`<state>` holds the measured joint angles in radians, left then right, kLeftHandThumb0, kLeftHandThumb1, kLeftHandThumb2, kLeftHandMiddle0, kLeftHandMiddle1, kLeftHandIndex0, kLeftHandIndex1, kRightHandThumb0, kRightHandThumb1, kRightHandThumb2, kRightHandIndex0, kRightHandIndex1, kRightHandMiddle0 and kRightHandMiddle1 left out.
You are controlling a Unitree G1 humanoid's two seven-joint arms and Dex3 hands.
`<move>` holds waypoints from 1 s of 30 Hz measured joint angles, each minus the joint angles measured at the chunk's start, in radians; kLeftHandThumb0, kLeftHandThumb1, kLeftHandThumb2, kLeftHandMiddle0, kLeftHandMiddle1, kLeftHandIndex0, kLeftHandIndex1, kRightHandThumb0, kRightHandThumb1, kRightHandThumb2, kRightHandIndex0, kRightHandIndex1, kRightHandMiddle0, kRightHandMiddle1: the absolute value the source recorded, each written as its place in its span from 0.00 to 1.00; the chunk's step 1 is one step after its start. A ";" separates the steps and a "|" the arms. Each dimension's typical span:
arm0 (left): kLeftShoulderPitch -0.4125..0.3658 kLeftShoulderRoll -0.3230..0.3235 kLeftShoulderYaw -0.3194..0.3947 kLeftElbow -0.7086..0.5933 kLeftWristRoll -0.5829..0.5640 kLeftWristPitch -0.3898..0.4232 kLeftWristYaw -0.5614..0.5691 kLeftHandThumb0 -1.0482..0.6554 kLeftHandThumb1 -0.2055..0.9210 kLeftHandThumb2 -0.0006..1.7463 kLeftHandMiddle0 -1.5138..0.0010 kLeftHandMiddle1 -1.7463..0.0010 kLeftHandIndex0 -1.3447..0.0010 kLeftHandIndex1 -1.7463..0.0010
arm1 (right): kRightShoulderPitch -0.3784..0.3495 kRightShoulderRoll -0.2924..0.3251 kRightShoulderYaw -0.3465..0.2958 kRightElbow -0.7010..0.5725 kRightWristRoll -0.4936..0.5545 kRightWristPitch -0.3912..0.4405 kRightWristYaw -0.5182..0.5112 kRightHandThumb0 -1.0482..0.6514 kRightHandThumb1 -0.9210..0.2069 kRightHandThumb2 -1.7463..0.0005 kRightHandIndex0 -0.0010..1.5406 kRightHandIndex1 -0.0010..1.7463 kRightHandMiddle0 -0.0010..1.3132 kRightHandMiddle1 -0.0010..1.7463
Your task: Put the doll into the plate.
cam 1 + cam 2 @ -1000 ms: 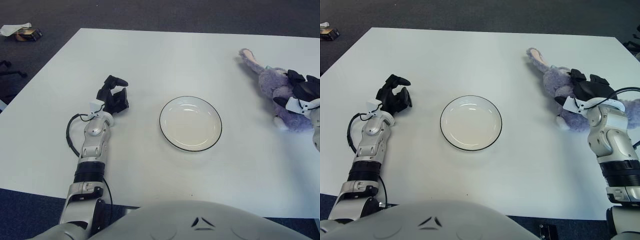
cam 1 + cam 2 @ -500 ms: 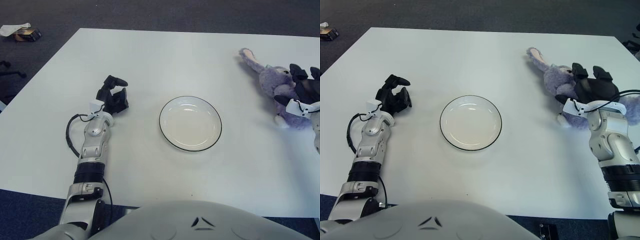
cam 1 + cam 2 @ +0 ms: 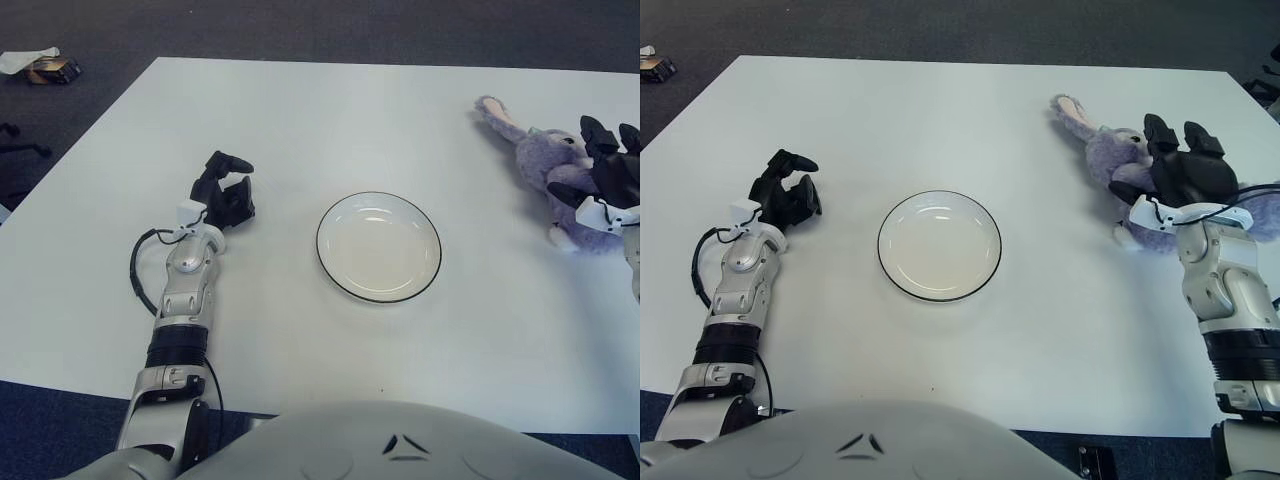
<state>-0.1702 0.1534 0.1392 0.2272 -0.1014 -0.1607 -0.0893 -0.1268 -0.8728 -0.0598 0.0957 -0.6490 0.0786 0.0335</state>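
A purple plush rabbit doll (image 3: 1102, 152) lies on the white table at the far right, its ear pointing to the back left. My right hand (image 3: 1162, 168) is over the doll's body with its fingers spread, covering part of it without closing on it. The white plate (image 3: 939, 246) with a dark rim sits empty at the table's middle, well to the left of the doll. My left hand (image 3: 786, 190) rests on the table to the left of the plate, fingers relaxed and empty.
The white table (image 3: 940, 110) reaches past the view on the right. Dark carpet lies beyond its far edge, with a small box (image 3: 55, 68) on the floor at the back left.
My right hand has moved a little toward the back over the doll and its fingers have stayed spread open. The doll has barely shifted. The left arm has not moved.
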 measured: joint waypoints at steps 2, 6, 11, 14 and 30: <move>0.000 -0.001 0.000 0.001 0.000 -0.002 0.002 0.38 0.72 0.54 0.28 0.00 0.71 0.00 | -0.014 0.001 0.002 0.002 0.014 0.002 0.029 0.00 0.00 0.58 0.00 0.00 0.00 0.00; 0.000 -0.001 0.001 0.004 0.000 -0.004 0.009 0.38 0.72 0.55 0.28 0.00 0.71 0.00 | -0.072 0.017 0.019 0.036 0.047 0.001 0.079 0.00 0.00 0.59 0.00 0.00 0.00 0.00; -0.002 -0.002 0.000 0.006 0.000 -0.005 0.014 0.38 0.72 0.55 0.27 0.00 0.71 0.00 | -0.155 0.048 0.056 0.108 0.078 -0.009 0.121 0.01 0.00 0.59 0.00 0.00 0.00 0.00; -0.003 -0.004 -0.002 0.006 0.000 -0.005 0.015 0.38 0.72 0.55 0.28 0.00 0.71 0.00 | -0.193 0.060 0.071 0.154 0.095 -0.029 0.144 0.02 0.00 0.59 0.00 0.00 0.00 0.00; -0.003 -0.004 -0.005 0.003 0.007 -0.005 0.017 0.38 0.71 0.56 0.28 0.00 0.70 0.00 | -0.283 0.077 0.131 0.232 0.120 -0.066 0.188 0.01 0.00 0.50 0.00 0.00 0.00 0.00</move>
<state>-0.1730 0.1492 0.1342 0.2307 -0.0949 -0.1655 -0.0720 -0.4101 -0.7955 0.0708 0.3275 -0.5290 0.0125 0.2211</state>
